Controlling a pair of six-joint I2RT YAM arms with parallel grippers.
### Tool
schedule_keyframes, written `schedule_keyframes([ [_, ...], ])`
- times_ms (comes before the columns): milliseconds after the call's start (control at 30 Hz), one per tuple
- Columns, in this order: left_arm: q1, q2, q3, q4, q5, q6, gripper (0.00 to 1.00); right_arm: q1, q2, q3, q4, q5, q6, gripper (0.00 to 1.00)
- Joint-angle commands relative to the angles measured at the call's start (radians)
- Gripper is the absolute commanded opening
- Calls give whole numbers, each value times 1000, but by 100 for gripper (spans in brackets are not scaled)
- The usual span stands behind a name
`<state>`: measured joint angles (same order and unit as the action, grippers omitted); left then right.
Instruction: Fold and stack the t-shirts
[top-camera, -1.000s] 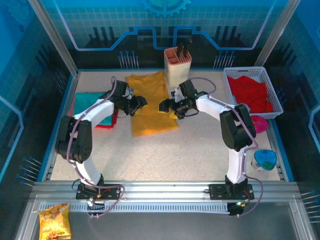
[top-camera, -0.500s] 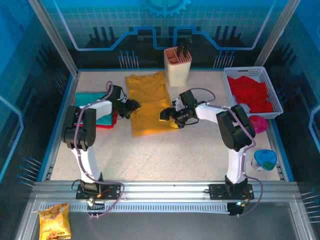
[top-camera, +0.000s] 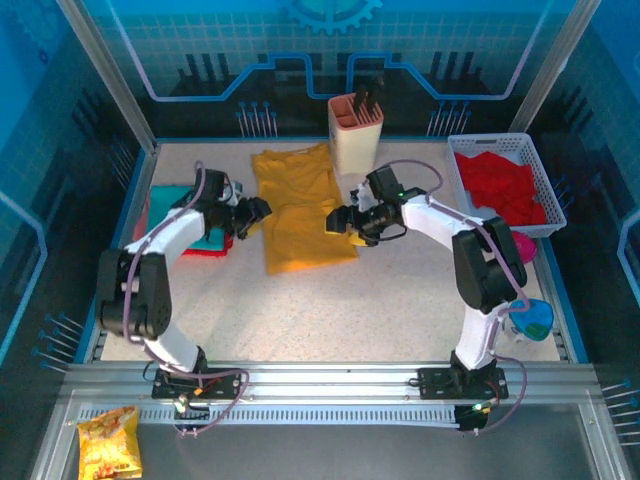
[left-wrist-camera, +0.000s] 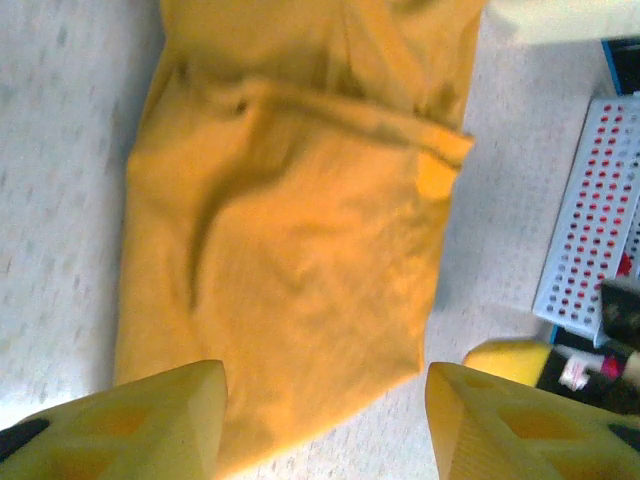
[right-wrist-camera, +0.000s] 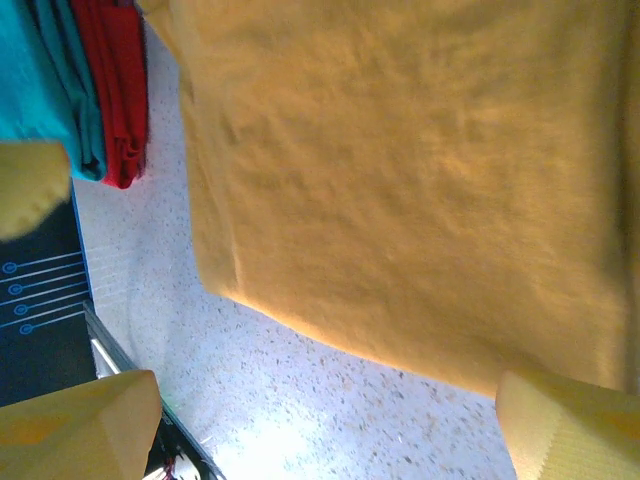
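A mustard-yellow t-shirt (top-camera: 298, 210) lies partly folded in the middle of the table, also seen close up (left-wrist-camera: 290, 230) (right-wrist-camera: 420, 170). My left gripper (top-camera: 256, 212) hovers at its left edge, open and holding nothing (left-wrist-camera: 325, 410). My right gripper (top-camera: 338, 221) hovers at its right edge, also open and holding nothing (right-wrist-camera: 325, 430). A folded teal t-shirt (top-camera: 172, 200) (right-wrist-camera: 40, 70) rests on a folded red one (top-camera: 207, 249) (right-wrist-camera: 115, 90), just left of the left gripper.
A beige holder (top-camera: 355, 130) stands behind the yellow shirt. A white basket (top-camera: 537, 170) (left-wrist-camera: 590, 230) of red cloth sits at back right. A pink bowl (top-camera: 520, 245) and a blue object (top-camera: 530, 318) lie along the right edge. A snack bag (top-camera: 110, 440) lies beyond the front rail.
Both grippers have drawn back from over the yellow shirt towards its side edges. The left arm's elbow has swung outward to the left. The shirt has not moved.
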<state>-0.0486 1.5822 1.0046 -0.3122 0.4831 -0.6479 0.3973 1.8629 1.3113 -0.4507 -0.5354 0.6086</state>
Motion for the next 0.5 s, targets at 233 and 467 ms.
schedule_keyframes([
  [233, -100, -82, -283, 24, 7, -30, 56, -73, 51, -5, -163, 89, -150, 83],
  [467, -123, -19, -299, 76, -51, -31, 55, -57, 110, 11, -154, 62, -131, 79],
])
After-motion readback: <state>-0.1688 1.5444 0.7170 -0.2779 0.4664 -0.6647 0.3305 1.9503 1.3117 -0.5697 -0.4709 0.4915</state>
